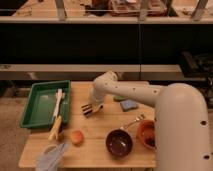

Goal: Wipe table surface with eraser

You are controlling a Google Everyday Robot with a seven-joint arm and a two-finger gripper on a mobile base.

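My gripper [89,109] is low over the wooden table [100,130], just right of the green tray [35,102], at the end of the white arm [125,92] that reaches in from the right. A small dark block with light stripes shows at the gripper's tip. I cannot tell whether it is the eraser or part of the gripper. A blue pad [129,105] lies on the table to the right of the gripper, just in front of the arm.
The green tray holds white and yellow utensils [58,107]. An orange fruit [76,136], a dark bowl [119,142], a red-brown bowl [146,132], a spoon [132,121] and a crumpled grey cloth [50,156] lie toward the table's front. Dark shelving stands behind.
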